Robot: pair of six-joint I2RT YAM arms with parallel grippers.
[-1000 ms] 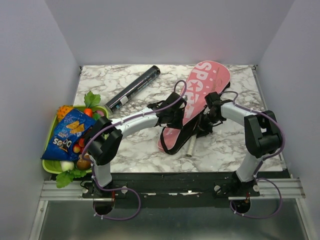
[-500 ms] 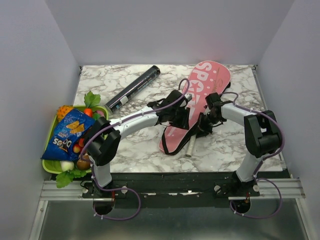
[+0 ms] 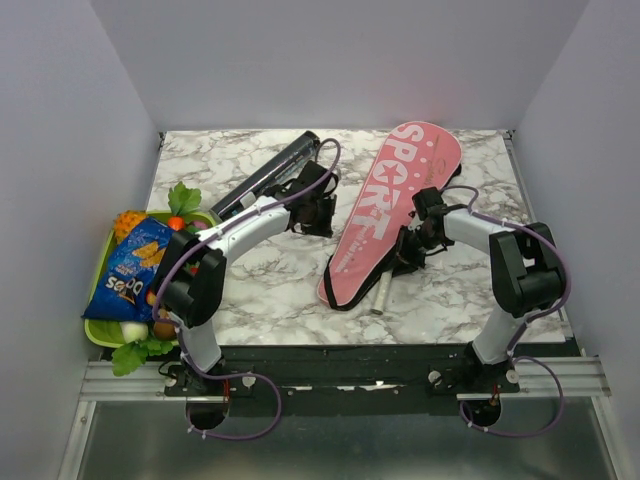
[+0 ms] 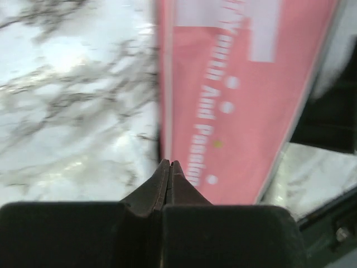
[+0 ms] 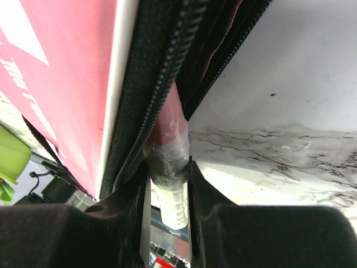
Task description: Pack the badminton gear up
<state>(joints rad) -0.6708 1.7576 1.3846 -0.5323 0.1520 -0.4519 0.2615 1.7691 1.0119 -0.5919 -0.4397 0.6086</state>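
The pink bag point(image 3: 392, 205) lettered "SPORT" lies slanted on the marble table, its narrow end toward me. A white racket handle point(image 3: 381, 298) sticks out of that end; the racket frames are hidden inside. My right gripper point(image 3: 402, 254) is shut on this handle point(image 5: 167, 184) beside the bag's black zipper point(image 5: 162, 72). My left gripper point(image 3: 322, 215) hovers left of the bag, close to the long black tube point(image 3: 262, 178). In the left wrist view its fingers point(image 4: 169, 163) are pressed together with nothing between them, and the bag point(image 4: 240, 84) lies just beyond.
A green tray point(image 3: 100, 330) of toy fruit sits at the table's left edge with a blue snack packet point(image 3: 135, 265) on it. Grey walls close in the table on three sides. The left arm partly covers the tube's far end.
My left arm has drawn back from the bag toward the tube at the left rear, its jaws opening briefly and shutting again. The bag's lettering now shows fully. The right arm held still.
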